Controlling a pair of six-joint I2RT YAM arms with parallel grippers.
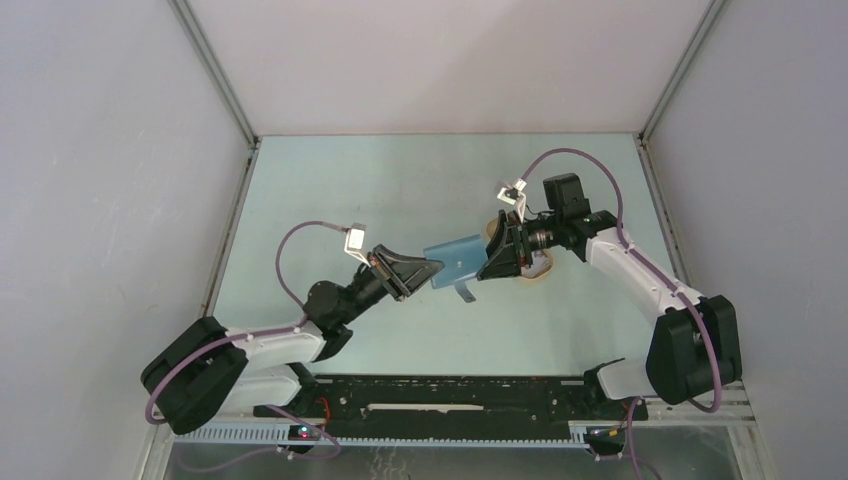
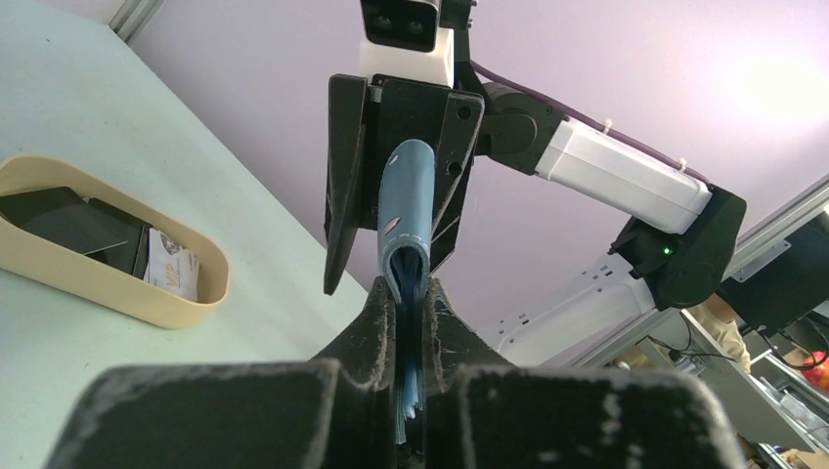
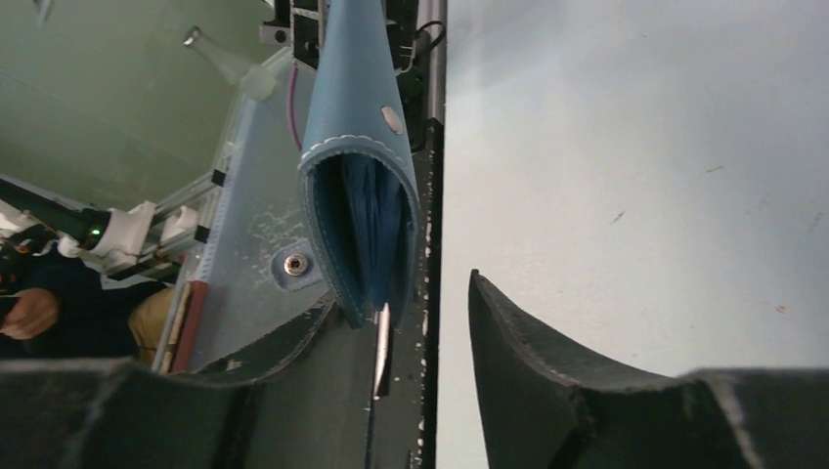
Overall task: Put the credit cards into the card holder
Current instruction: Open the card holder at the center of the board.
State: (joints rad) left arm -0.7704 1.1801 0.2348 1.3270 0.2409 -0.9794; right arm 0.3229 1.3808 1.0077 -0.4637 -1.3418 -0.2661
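Note:
The teal-blue card holder (image 1: 455,262) hangs in the air over the table, folded. My left gripper (image 1: 425,270) is shut on its near end, which the left wrist view shows pinched between the jaws (image 2: 409,288). My right gripper (image 1: 497,255) stands open around the far end, its fingers (image 2: 342,186) on either side of the card holder (image 2: 406,200). In the right wrist view a thin pale strip on the table's black front edge shows behind the card holder (image 3: 352,117), between the open right gripper's (image 3: 401,288) jaws. Credit cards, dark (image 2: 68,220) and whitish (image 2: 171,266), lie in the tray.
A beige oval tray (image 2: 98,288) stands on the table below the right gripper, partly hidden under it in the top view (image 1: 540,268). The card holder's snap tab (image 3: 293,266) hangs loose. Grey walls close in the table on three sides.

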